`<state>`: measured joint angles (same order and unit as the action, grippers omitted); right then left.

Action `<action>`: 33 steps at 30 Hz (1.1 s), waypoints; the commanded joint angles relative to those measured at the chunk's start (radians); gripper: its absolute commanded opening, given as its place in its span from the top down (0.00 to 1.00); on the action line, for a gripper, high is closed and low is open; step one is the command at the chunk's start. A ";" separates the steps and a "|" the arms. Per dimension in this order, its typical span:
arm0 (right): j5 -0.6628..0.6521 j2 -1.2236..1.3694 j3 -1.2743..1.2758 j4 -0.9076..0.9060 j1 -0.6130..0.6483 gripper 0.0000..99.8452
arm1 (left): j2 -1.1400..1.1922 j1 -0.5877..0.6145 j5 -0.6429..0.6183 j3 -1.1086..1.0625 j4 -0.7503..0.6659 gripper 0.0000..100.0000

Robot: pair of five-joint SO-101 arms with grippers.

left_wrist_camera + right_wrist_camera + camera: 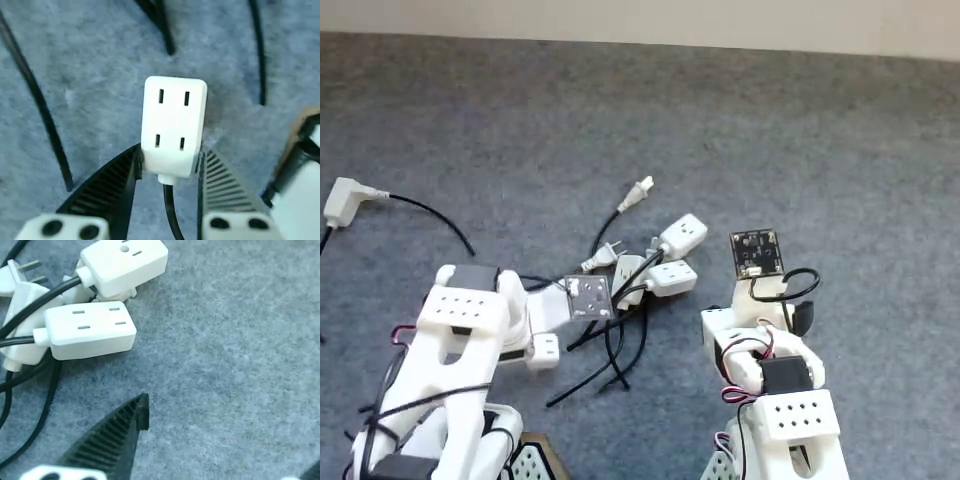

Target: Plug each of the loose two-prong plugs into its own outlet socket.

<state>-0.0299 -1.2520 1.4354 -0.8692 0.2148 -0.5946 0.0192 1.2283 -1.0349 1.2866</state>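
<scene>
Your left gripper (171, 159) is pinching a held socket (174, 125) at its cord end, ribbed fingers (115, 185) pressed against both sides. Its four slots face the wrist camera, and its black cord (170, 210) drops out of frame between the fingers. Your right gripper (225, 440) is spread wide over bare grey carpet (240, 340); one finger (120, 435) shows, the other is cut off at the corner. Near it lie a nearer socket (92, 330) and a farther socket (124, 260), touching. A pronged plug (12, 275) is clipped by the frame edge, and a buried plug (27, 354) sits under tangled cords (610, 350), prongs hidden. From above, a straight plug (638, 192) lies free beyond the tangle, and an angled plug (342, 200) lies well apart at the left edge. Open carpet spreads to the right of the sockets.
</scene>
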 commanded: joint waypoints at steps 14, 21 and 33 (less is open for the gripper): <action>-0.012 -0.013 -0.007 0.016 -0.004 0.51 | 0.337 -0.008 -0.112 0.219 -0.144 0.97; -0.012 -0.013 -0.007 0.016 -0.004 0.51 | 0.331 -0.012 -0.161 0.282 -0.147 0.97; -0.012 -0.013 -0.007 0.016 -0.004 0.51 | 0.326 -0.019 -0.160 0.259 -0.160 0.79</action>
<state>-0.0299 -1.2520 1.4354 -0.8692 0.2148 -0.2555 0.0176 1.0717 -0.7848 1.1285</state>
